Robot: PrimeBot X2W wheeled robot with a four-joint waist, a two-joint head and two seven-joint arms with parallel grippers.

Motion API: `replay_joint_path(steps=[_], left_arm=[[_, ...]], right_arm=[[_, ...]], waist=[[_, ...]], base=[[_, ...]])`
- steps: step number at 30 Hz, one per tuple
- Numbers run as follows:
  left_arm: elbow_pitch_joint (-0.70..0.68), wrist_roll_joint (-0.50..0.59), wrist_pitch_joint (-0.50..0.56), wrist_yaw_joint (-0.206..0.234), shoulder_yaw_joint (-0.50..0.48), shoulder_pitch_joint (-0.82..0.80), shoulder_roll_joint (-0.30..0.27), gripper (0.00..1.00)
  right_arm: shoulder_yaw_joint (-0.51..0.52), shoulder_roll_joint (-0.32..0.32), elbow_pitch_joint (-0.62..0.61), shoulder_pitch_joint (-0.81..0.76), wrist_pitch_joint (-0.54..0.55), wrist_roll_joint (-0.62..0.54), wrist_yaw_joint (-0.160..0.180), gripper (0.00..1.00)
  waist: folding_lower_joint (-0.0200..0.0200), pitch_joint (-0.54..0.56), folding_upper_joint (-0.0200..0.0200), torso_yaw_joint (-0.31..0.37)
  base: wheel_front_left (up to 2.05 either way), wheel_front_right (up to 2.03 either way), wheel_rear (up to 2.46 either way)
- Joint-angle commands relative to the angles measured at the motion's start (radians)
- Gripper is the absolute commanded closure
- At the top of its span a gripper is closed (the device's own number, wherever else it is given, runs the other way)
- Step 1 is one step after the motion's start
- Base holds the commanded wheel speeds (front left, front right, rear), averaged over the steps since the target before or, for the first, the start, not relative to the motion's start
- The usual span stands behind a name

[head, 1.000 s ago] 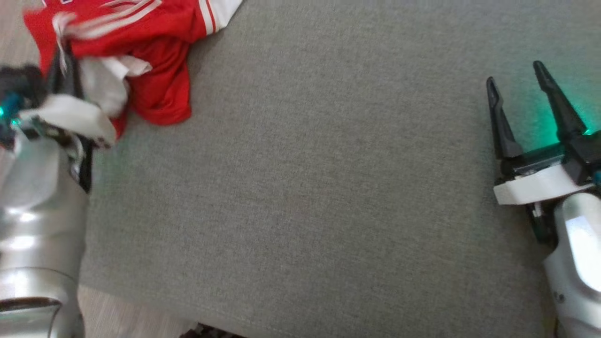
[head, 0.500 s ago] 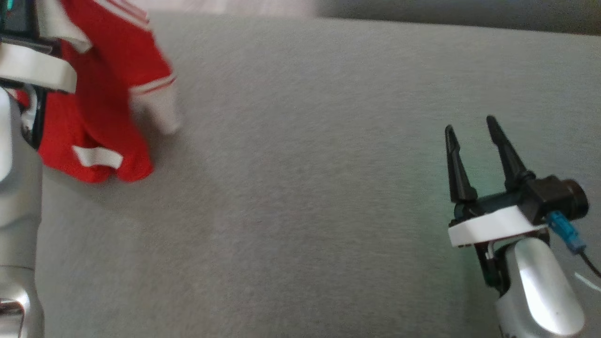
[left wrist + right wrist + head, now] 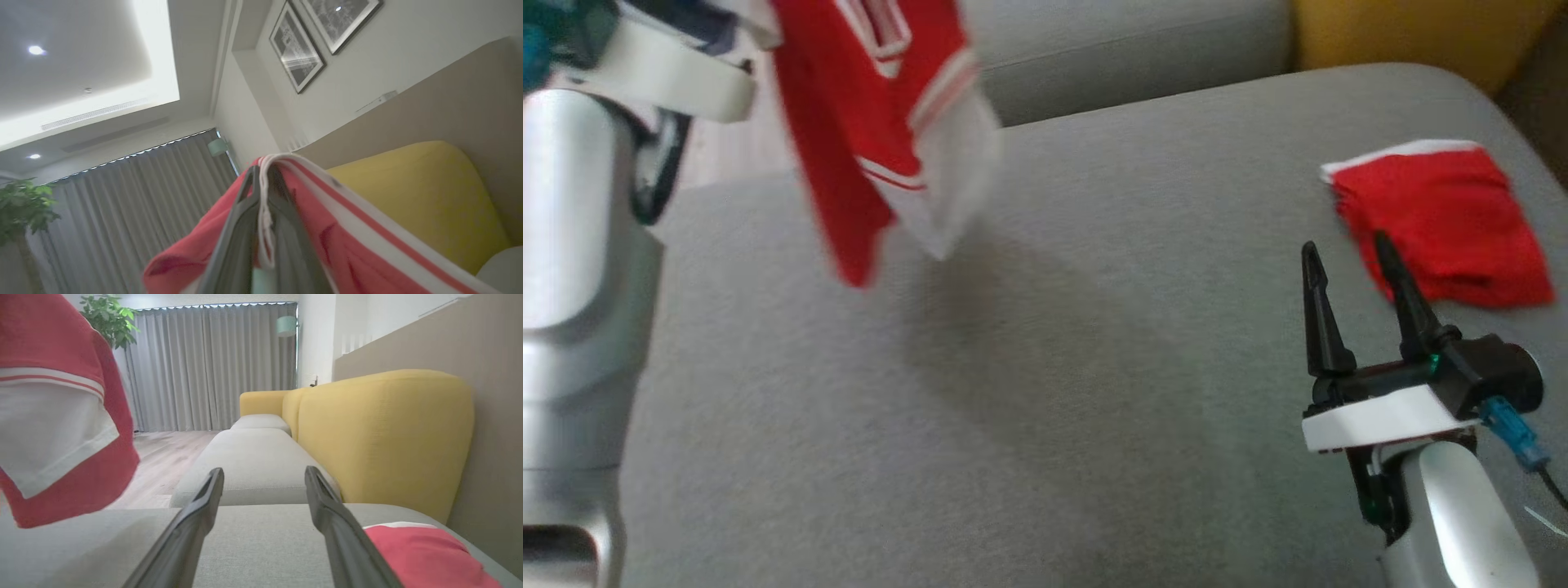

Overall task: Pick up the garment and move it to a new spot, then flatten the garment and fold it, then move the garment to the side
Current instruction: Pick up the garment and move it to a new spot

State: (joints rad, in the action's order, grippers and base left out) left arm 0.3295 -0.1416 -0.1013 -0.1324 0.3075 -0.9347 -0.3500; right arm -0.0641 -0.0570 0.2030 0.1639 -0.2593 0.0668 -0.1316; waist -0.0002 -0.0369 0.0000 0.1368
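The garment point(image 3: 874, 122), a red jersey with white-red striped trim and a white sleeve part, hangs in the air over the left of the grey cushion point(image 3: 1054, 367). In the left wrist view my left gripper point(image 3: 261, 173) points upward, shut on the garment's point(image 3: 327, 228) striped edge. In the right wrist view the garment point(image 3: 61, 416) dangles at the left, clear of the cushion. My right gripper point(image 3: 1344, 245) rests low at the right, open, with nothing between its fingers point(image 3: 206, 506).
A smaller plain red piece point(image 3: 1445, 220) with a white edge band lies on the cushion just right of my right gripper, at the upper right point(image 3: 425, 555) in the head view. A yellow backrest point(image 3: 384, 433) runs along the right. More grey cushions point(image 3: 249, 457) stretch ahead.
My left arm has lifted the garment off the cushion, and it now hangs free. The head camera has tilted up, bringing the small red piece into view. The right gripper stays open.
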Motion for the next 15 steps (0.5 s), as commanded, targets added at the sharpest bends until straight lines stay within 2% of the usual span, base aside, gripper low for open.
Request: replay_joint_path(steps=[1,7,12,13,14,15], left_arm=[[-0.044,-0.025,0.014,0.002,-0.008,-0.027,-0.023,1.00],[-0.026,-0.080,0.011,0.002,0.117,0.059,0.025,1.00],[0.140,-0.122,-0.054,0.002,0.227,0.157,0.072,0.98],[0.181,-0.130,-0.081,0.002,0.235,0.170,0.082,0.64],[0.223,-0.136,-0.100,0.002,0.241,0.181,0.091,0.52],[0.262,-0.141,-0.117,0.003,0.241,0.188,0.103,0.00]], right_arm=[[-0.027,0.006,-0.040,0.024,-0.002,0.012,0.001,0.00],[-0.038,0.007,-0.056,0.050,-0.002,0.035,0.001,0.00],[-0.060,0.007,-0.053,0.075,-0.002,0.053,0.001,0.00],[-0.063,0.007,-0.051,0.080,-0.002,0.057,0.001,0.00],[-0.065,0.007,-0.049,0.083,-0.002,0.060,0.001,0.00],[-0.067,0.007,-0.046,0.086,-0.002,0.063,0.001,0.00]], waist=[[0.0002,0.001,0.0000,0.063],[0.0002,-0.108,0.0000,0.089],[0.0002,-0.209,0.0000,0.096],[0.0002,-0.226,0.0000,0.095],[0.0002,-0.243,0.0000,0.095],[0.0002,-0.257,0.0000,0.093]], base=[[0.00,0.00,0.00],[0.00,0.00,0.00],[0.00,0.00,0.00],[0.00,0.00,0.00],[0.00,0.00,0.00],[0.00,0.00,0.00]])
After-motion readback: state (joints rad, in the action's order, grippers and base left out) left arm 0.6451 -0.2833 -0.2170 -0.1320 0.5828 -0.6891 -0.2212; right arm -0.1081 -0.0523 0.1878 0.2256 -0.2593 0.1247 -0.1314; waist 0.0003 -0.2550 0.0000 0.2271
